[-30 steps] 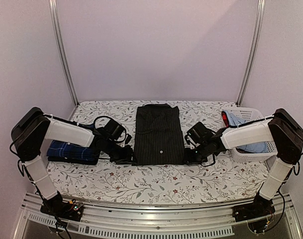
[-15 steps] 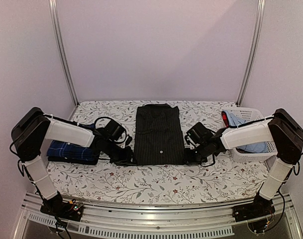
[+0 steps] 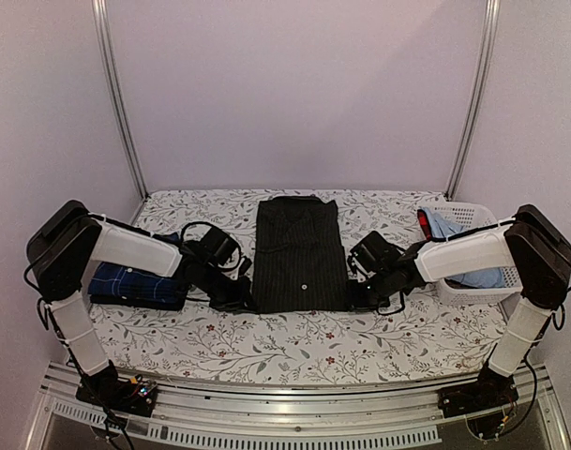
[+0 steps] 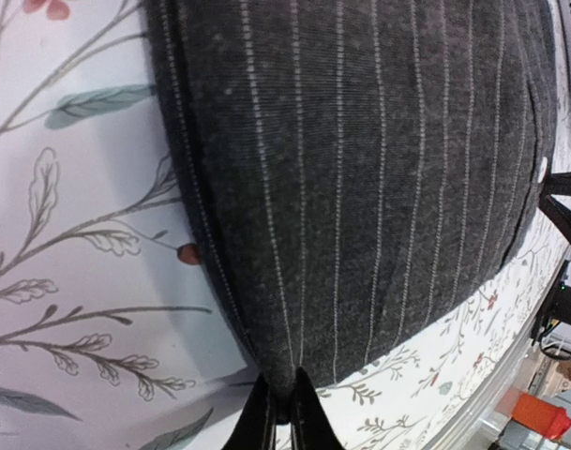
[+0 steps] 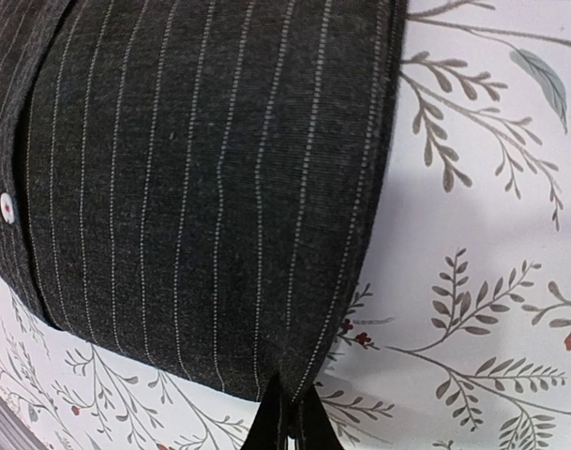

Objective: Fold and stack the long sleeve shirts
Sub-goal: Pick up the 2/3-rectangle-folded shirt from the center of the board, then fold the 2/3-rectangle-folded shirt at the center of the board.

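Left fingers (image 4: 259, 427): pressed together, pinching the near left corner of the black pinstriped button-up cloth shirt (image 3: 299, 253). The fabric gathers to a small point between the tips.

Right fingers (image 5: 313, 427): pressed together too, pinching the near right corner of the same shirt. The hem draws in to a peak just ahead of them.

Black shirt: lies flat on the floral-print covered table (image 3: 294, 347), spanning the gap between the two pairs of fingers. It forms a long narrow rectangle with the collar at the end farthest from the fingers. One white button (image 5: 6, 206) shows on the placket, ahead and inward of the right fingers. Both near corners are held low, at about table level.

Navy blue checked cloth shirt (image 3: 135, 284): folded, lying on the table outward of the left fingers. It is partly covered by the left forearm and lies apart from the black shirt.

White plastic lattice basket (image 3: 468, 292): outward of the right fingers, behind the right forearm. It holds a pale blue cloth (image 3: 449, 228) and something red (image 3: 424, 223), too small to identify.
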`<action>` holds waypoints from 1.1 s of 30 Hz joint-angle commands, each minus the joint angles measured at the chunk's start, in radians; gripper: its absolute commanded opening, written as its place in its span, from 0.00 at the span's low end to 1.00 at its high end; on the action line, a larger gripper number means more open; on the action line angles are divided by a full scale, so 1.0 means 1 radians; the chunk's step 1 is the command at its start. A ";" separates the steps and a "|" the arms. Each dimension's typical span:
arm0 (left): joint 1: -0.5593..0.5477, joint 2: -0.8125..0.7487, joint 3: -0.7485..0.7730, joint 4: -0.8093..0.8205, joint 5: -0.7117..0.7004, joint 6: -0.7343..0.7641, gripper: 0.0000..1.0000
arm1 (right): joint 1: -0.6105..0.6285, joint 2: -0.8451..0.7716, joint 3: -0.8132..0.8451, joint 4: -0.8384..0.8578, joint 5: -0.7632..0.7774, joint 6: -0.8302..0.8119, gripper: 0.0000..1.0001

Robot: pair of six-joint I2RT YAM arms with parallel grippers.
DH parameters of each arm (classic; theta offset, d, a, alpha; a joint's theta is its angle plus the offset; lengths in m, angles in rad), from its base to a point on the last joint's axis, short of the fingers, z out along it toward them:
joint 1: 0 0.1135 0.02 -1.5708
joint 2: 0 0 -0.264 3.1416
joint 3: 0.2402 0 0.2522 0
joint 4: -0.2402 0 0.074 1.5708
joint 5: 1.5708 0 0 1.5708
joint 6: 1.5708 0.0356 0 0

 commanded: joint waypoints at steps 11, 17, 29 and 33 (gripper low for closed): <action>-0.044 -0.164 -0.033 -0.144 -0.044 0.019 0.00 | 0.074 -0.185 -0.071 -0.075 0.033 0.044 0.00; -0.100 -0.354 -0.031 -0.295 -0.077 -0.006 0.00 | 0.122 -0.356 -0.060 -0.200 0.045 0.117 0.00; 0.085 -0.151 0.368 -0.209 -0.001 0.099 0.00 | -0.108 -0.185 0.326 -0.086 -0.046 -0.018 0.00; 0.188 0.116 0.526 -0.117 0.070 0.118 0.00 | -0.230 0.045 0.444 0.037 -0.113 -0.029 0.00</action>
